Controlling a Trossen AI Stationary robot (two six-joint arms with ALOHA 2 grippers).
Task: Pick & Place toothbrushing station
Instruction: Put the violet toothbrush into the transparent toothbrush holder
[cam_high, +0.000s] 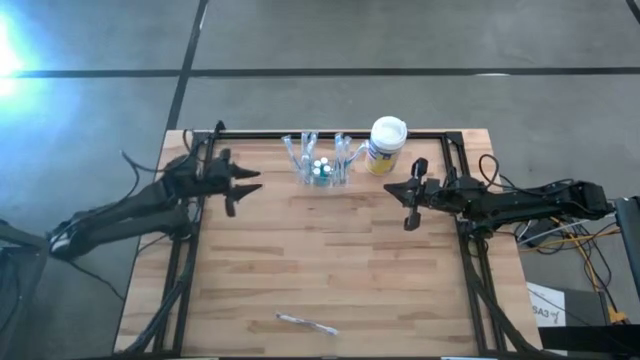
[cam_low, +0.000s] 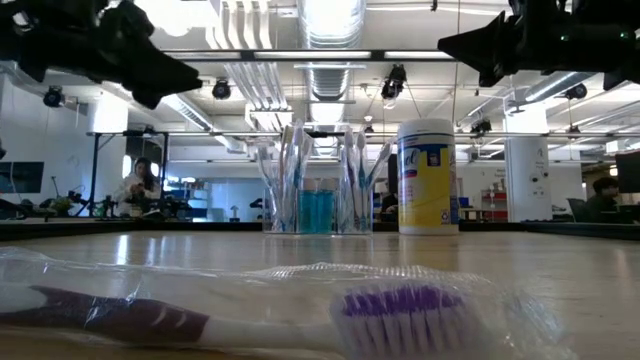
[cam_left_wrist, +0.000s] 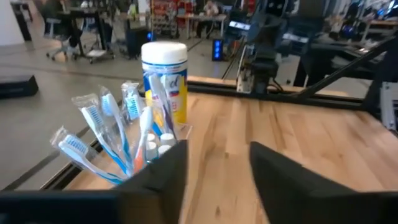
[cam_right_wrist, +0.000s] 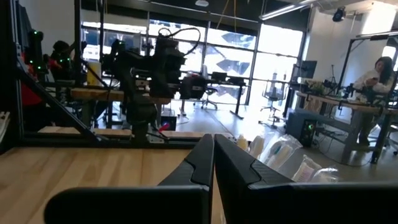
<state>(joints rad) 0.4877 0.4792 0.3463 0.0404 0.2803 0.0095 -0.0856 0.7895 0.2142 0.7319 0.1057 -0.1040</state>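
The toothbrushing station (cam_high: 322, 165), a see-through holder with several wrapped toothbrushes sticking up from it, stands on its base near the table's far edge; it also shows in the low view (cam_low: 318, 190) and the left wrist view (cam_left_wrist: 134, 140). My left gripper (cam_high: 258, 182) hovers to its left above the table, open, with nothing between its fingers (cam_left_wrist: 217, 165). To the right of the station my right gripper (cam_high: 390, 188) hangs shut and empty, pointing toward the table's left (cam_right_wrist: 214, 143).
A white-lidded canister with a yellow label (cam_high: 387, 146) stands just right of the station. One wrapped purple toothbrush (cam_high: 305, 324) lies near the front edge. Black frame rails (cam_high: 455, 150) run along the table's sides and back. People sit in the room beyond.
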